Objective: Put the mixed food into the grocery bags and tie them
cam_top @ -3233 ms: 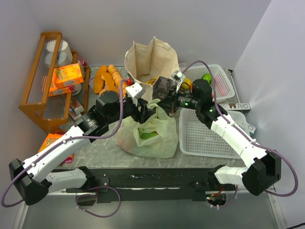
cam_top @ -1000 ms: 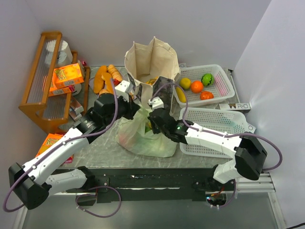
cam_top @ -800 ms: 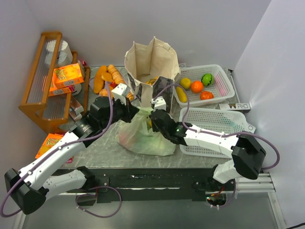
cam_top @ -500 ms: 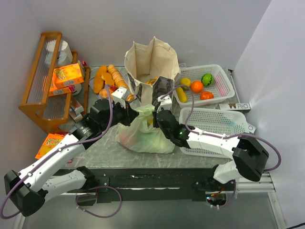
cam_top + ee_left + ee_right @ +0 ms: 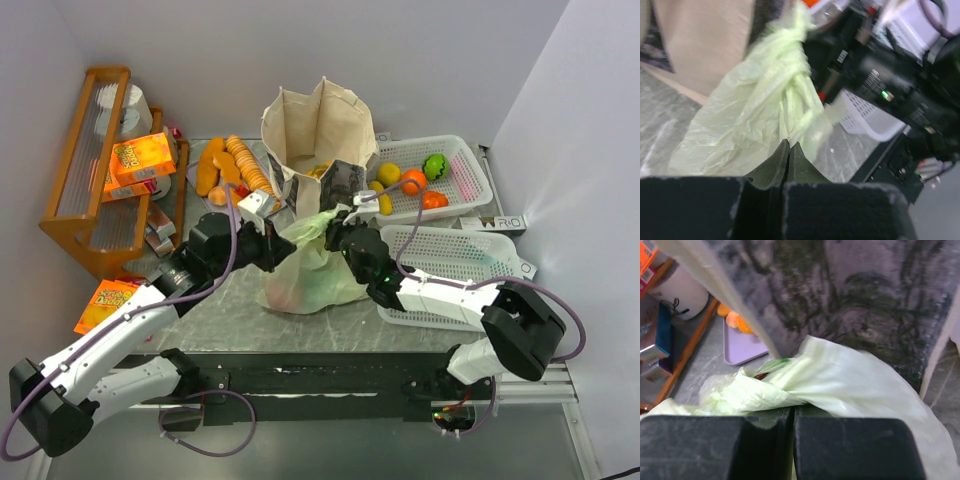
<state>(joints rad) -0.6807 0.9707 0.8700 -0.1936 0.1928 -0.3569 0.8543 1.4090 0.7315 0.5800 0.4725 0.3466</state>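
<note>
The pale-green plastic grocery bag [image 5: 312,275] stands mid-table with its handles twisted into a rope [image 5: 318,222] at the top. My left gripper [image 5: 283,252] is shut on a strand of the bag's plastic [image 5: 771,107] at its left. My right gripper [image 5: 340,233] is shut on the other strand [image 5: 815,380] at its right, close to the canvas tote [image 5: 318,130]. The tote's printed side panel [image 5: 865,300] fills the upper part of the right wrist view. Something green and red [image 5: 771,368] shows inside the plastic bag. Loose fruit [image 5: 412,181] lies in the far white basket [image 5: 470,165].
An empty white mesh basket [image 5: 455,285] sits right of the plastic bag, under my right arm. Bread loaves [image 5: 228,165] lie on a tray behind my left arm. A wooden rack [image 5: 85,170] with orange boxes [image 5: 140,158] stands at the left, another box [image 5: 105,298] near it.
Both grippers have moved down with the handles in them, the left back toward its base. The bag has shifted right and its neck is pulled tighter.
</note>
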